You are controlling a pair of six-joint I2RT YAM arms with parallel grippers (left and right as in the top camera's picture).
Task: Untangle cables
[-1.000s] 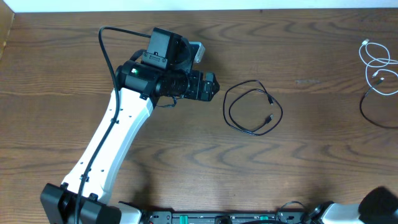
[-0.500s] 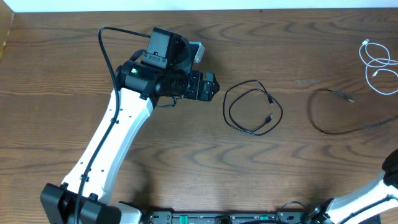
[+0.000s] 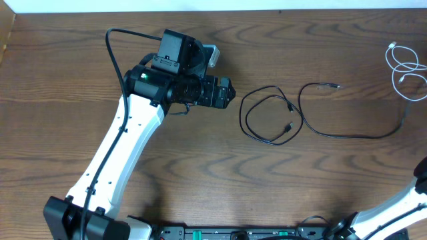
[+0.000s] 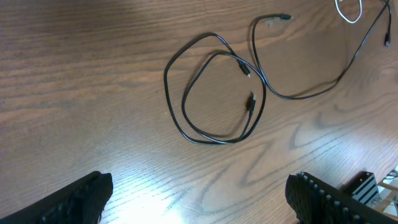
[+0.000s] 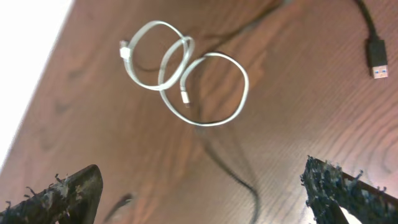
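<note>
A black cable [image 3: 270,117] lies coiled at mid-table; the left wrist view shows the coil [image 4: 214,93] ahead of my fingers. A second, longer black cable [image 3: 347,137] curves from the coil's right side toward the right edge, one plug [image 3: 335,85] lying free. The white cable [image 3: 402,67] sits looped at the far right, apart from the coil. My left gripper [image 3: 231,92] hovers just left of the coil, open [image 4: 199,208] and empty. My right gripper [image 5: 202,199] is open above the white cable [image 5: 180,74], with a blurred black strand [image 5: 242,180] below it.
The left arm [image 3: 127,147] stretches from the front edge to mid-table. A piece of the right arm [image 3: 419,190] shows at the right edge. A black USB plug [image 5: 374,59] lies near the white loops. The table's back edge [image 3: 213,11] runs along the top.
The right gripper has opened and let go of the long black cable, which swung left from the right edge and now lies beside the coil. The left arm has not moved.
</note>
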